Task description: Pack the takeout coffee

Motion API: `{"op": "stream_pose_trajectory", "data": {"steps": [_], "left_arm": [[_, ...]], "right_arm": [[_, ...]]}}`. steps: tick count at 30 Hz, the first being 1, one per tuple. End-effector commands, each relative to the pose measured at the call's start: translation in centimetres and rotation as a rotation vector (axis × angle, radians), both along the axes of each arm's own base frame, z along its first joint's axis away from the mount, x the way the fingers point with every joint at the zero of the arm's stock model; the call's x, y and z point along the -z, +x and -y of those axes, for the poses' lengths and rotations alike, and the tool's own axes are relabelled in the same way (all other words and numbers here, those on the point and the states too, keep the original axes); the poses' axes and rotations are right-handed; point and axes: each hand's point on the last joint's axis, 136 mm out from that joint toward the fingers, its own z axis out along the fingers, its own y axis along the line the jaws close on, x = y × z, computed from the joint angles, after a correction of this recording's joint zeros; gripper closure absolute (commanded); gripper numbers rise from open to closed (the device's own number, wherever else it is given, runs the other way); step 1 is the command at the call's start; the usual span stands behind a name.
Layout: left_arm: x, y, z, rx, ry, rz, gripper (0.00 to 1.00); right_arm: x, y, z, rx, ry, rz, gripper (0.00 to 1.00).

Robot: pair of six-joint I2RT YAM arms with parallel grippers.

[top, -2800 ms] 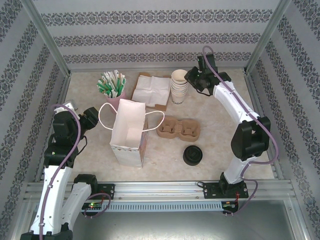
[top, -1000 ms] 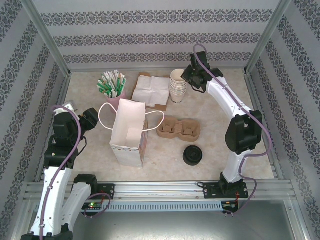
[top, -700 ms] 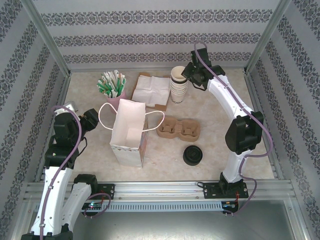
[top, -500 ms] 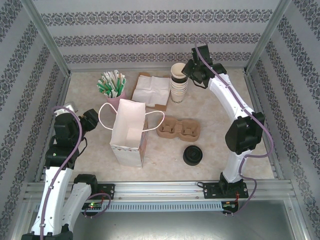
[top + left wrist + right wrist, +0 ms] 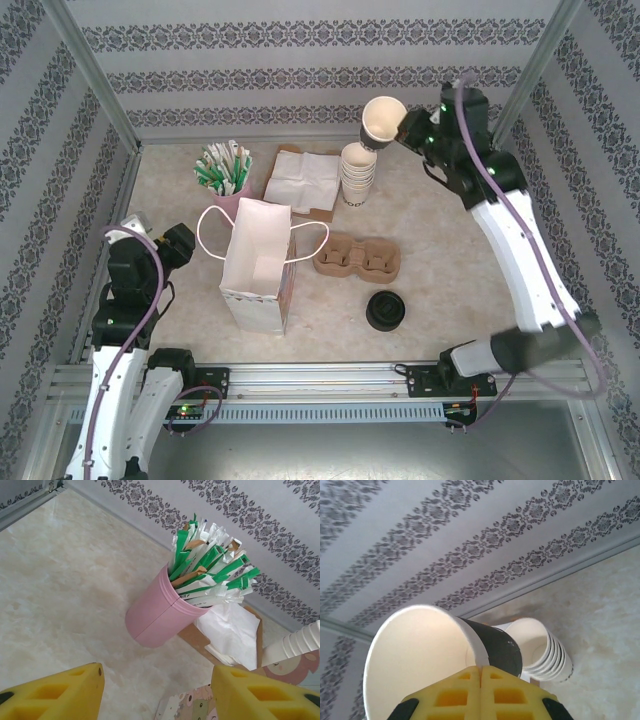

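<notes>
You have the right gripper (image 5: 405,128) clamped on the rim wall of the paper cup (image 5: 383,120), which is cream-white with dark print and has no lid. The cup is held tilted in the air above the stack of cups (image 5: 357,175). The black lid (image 5: 385,310) lies on the table (image 5: 450,250), near the cardboard carrier (image 5: 357,258). Your left gripper (image 5: 157,680) has its jaws apart with nothing between them, and it faces the pink straw holder (image 5: 157,617).
</notes>
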Motion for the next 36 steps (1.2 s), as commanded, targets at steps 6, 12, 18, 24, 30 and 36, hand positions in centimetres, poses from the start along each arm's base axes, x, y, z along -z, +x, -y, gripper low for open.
{"op": "stream_pose_trajectory", "data": {"steps": [6, 12, 18, 24, 30, 36], "left_arm": [[1.8, -0.9, 0.8, 0.028, -0.057, -0.037, 0.41], [2.7, -1.6, 1.2, 0.03, -0.103, -0.048, 0.41], [3.8, -2.0, 1.1, 0.01, -0.125, -0.083, 0.41], [5.1, -2.4, 1.1, 0.001, -0.144, -0.12, 0.41], [5.6, -2.7, 1.0, -0.006, -0.148, -0.131, 0.41], [6.2, -2.5, 1.1, -0.009, -0.157, -0.142, 0.41]], "right_arm": [[5.8, -10.4, -0.3, -0.09, -0.085, -0.134, 1.0], [11.4, -15.8, -1.6, -0.165, -0.093, -0.237, 1.0], [17.9, -18.8, -5.3, -0.285, -0.136, -0.319, 1.0], [23.1, -20.7, -8.5, -0.374, -0.163, -0.382, 1.0], [25.1, -21.5, -9.9, -0.405, -0.14, -0.407, 1.0], [26.5, -21.5, -10.2, -0.39, -0.126, -0.425, 1.0]]}}
